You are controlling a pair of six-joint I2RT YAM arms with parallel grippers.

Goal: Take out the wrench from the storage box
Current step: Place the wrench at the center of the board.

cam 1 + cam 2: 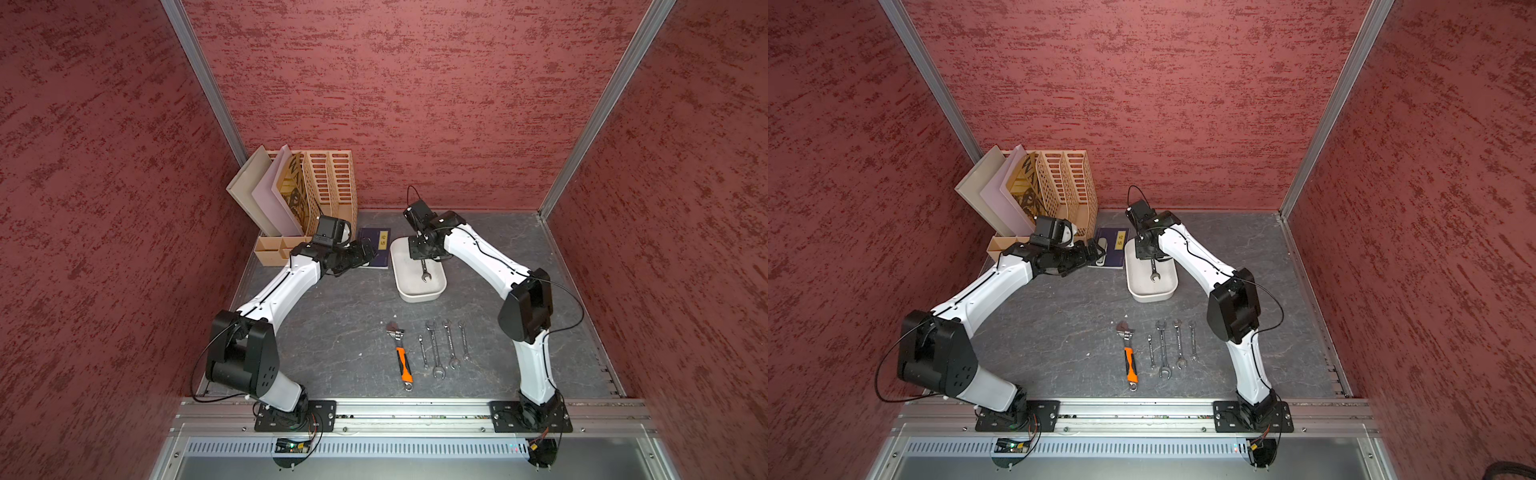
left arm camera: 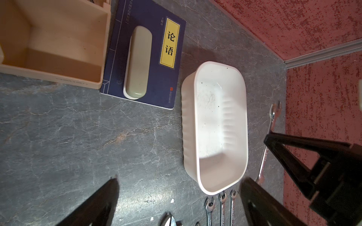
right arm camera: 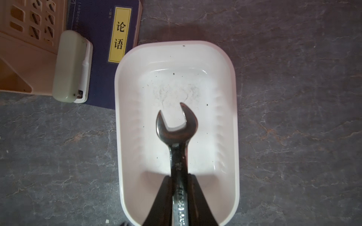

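Note:
The storage box point(image 1: 417, 296) point(image 1: 1149, 294) is a shallow white tub at the back middle of the table. My right gripper point(image 1: 422, 261) point(image 1: 1153, 262) point(image 3: 179, 178) is above it, shut on the shank of a steel open-end wrench point(image 1: 424, 274) point(image 1: 1155, 275) point(image 3: 177, 129). The wrench hangs head down over the box's inside point(image 3: 137, 137), lifted off its floor. From the left wrist the box point(image 2: 215, 127) holds nothing and the wrench point(image 2: 273, 115) shows beyond it. My left gripper point(image 1: 365, 254) point(image 1: 1097, 253) point(image 2: 180, 180) stands open to the box's left, holding nothing.
A navy book point(image 1: 376, 245) with a pale green stapler point(image 2: 137, 62) on it lies left of the box. The peach file organizer point(image 1: 324, 187) fills the back left corner. An orange-handled adjustable wrench point(image 1: 401, 353) and several spanners point(image 1: 442, 349) lie in a row near the front.

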